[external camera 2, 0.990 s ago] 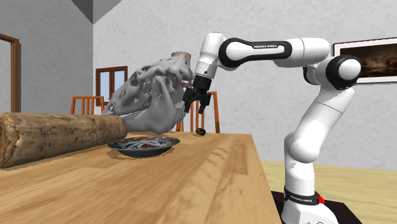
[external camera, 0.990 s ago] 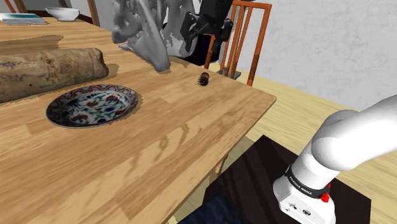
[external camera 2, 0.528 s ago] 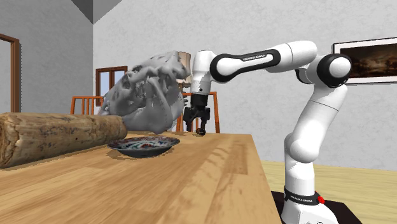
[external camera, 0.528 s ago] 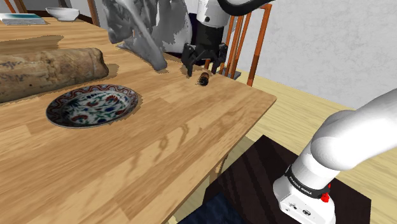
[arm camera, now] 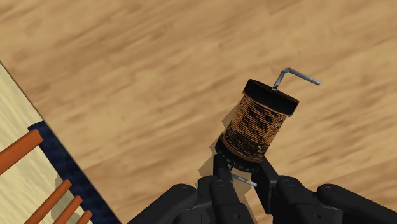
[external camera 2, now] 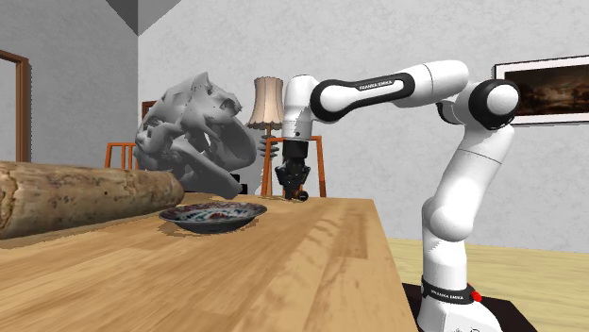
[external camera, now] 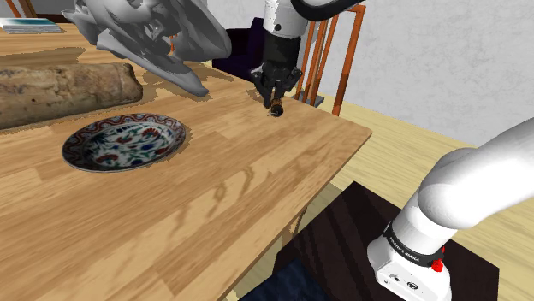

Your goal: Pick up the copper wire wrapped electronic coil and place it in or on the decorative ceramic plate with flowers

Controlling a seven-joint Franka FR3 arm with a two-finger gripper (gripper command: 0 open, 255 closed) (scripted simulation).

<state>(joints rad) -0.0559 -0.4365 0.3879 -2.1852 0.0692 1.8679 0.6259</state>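
1. Far left in the shoulder view: a rough brown log (external camera: 68, 85) lying along the wooden table (external camera: 214, 222), with a grey skull-like sculpture (external camera: 145, 30) beyond its right end. No part in the task, but worth keeping clear of during any carry.
2. Next to the right and nearer: the flowered plate (external camera: 124, 144), patterned in blue and red, flat on the table with nothing in it. The goal, well apart from the coil.
3. Further right, towards the table's far right corner: the copper-wound coil (external camera: 275, 109), on its side on the wood. Seen from the wrist (arm camera: 257, 124), black flanges at both ends and a bent wire lead off the far one.
4. Directly over it, the black gripper (external camera: 275, 101), pointing down from the white arm (external camera: 479, 188). In the wrist view (arm camera: 243, 170), fingers (arm camera: 221, 173) drawn in to a narrow gap with the coil's near flange pinched between the tips, so to all appearances closed on the coil, at its end rather than its middle.
5. Right again: a wooden chair (external camera: 329, 51) behind the table, then the dark stand (external camera: 342, 235) at lower right.
6. Step in hand, by that reading: the grasp, with the lift not yet begun and the coil resting on the table.
7. Next move: straight up off the wood, then left and nearer to above the plate, then a gentle lowering. An end grip, so probably prone to pivoting or slipping; best done slowly.
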